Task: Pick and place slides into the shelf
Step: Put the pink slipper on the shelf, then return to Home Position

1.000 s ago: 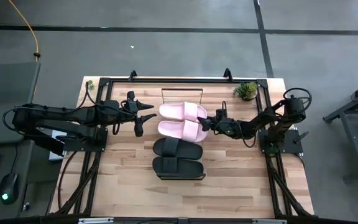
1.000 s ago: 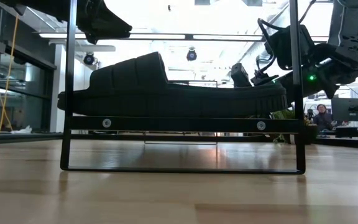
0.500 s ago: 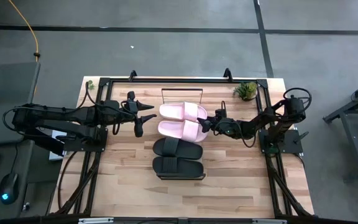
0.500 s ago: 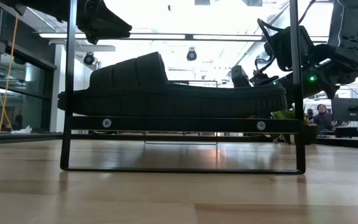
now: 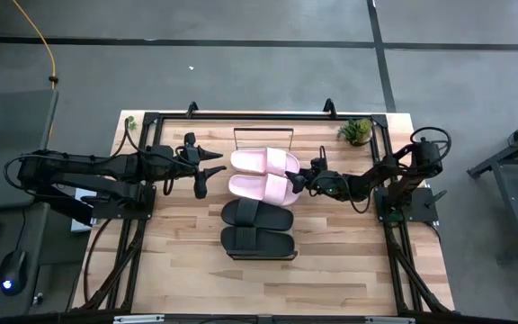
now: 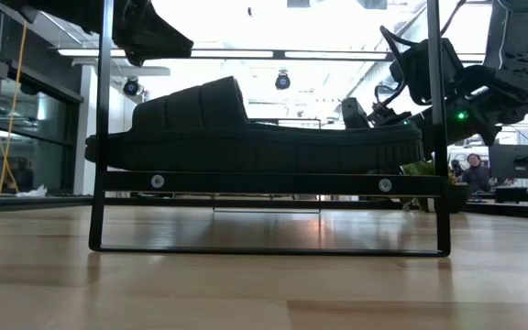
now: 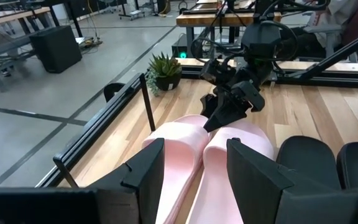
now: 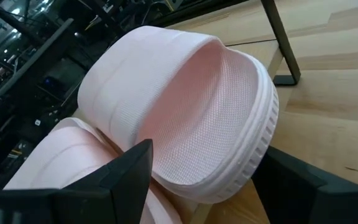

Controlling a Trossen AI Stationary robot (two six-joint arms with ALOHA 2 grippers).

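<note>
Pink slides (image 5: 263, 175) sit on the shelf (image 5: 259, 245), just behind the black pair (image 5: 257, 229). Right gripper (image 5: 297, 180), fingers spread at one pink slide's end: nudge it square, gently. Left gripper (image 5: 207, 171) waits opposite, part-open.

Four slides (image 5: 261, 200) side by side on shelf (image 5: 263, 135)
</note>
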